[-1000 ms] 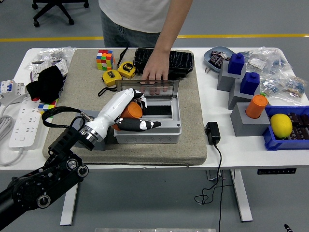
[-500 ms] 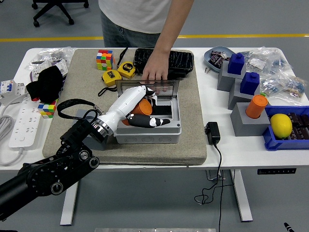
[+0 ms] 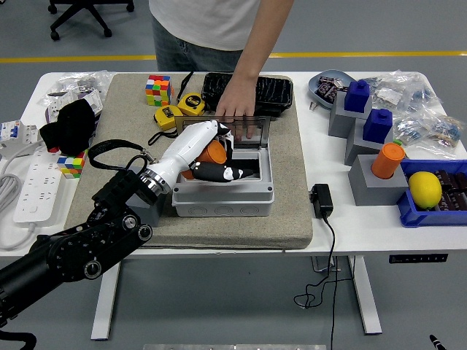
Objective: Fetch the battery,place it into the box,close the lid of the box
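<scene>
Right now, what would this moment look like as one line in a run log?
left hand: holding orange battery over open grey box | lid: held upright by person's hand | right hand: unseen

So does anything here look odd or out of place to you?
One thing: a person's hand reaches in from the far side and rests on the raised lid of the grey box, while the robot's left hand holds an orange battery over it.

Left robot hand [image 3: 206, 155] extended forward with fingers curled
</scene>
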Available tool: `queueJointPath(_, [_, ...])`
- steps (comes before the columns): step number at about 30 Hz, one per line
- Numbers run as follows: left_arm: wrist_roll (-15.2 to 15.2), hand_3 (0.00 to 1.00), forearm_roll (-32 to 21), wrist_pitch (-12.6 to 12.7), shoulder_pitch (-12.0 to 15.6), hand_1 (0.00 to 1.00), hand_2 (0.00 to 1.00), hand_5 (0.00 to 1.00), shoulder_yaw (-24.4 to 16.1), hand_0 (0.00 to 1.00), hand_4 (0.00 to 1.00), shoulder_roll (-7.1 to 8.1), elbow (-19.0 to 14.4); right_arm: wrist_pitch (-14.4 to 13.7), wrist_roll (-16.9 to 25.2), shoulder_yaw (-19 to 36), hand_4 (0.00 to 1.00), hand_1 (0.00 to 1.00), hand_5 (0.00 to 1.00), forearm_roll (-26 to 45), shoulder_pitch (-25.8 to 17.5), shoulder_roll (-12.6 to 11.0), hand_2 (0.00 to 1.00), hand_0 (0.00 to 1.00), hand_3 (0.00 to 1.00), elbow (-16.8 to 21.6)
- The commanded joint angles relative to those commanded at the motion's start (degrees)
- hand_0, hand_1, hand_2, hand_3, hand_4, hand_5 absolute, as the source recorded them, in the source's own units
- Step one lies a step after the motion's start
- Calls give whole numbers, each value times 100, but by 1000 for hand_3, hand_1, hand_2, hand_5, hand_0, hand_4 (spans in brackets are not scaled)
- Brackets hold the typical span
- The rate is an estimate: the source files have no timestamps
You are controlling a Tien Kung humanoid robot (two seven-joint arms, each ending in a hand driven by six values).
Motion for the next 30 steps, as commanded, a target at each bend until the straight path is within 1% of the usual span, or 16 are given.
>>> queueJointPath(5, [-27,31,36,52,-84,2,30,380,37,43,966,-69,109,5,-2,-7,998,809,998,-4,11,-2,766,849,772,0])
queueJointPath(9, [-43,30,20,72,-71,2,31,384,15,43,971,-124,129,12,-2,-12,998,808,998,-11,15,-4,766,849,771,0])
queueJointPath(12, [-57,31,24,90,-67,2,30,386,32,43,977,-124,144,17,-13,-4,998,808,998,-29,8,-8,766,849,771,0])
queueJointPath(21, [-152,31,39,171,-101,2,31,397,53,45,978,-128,398,25,-19,-31,998,808,998,-22,10,-20,766,848,771,0])
queueJointPath(30, [-193,37,-6,190,-110,7,36,408,51,52,993,-168,445,28,-19,-47,998,808,998,-14,6,-22,766,847,771,0])
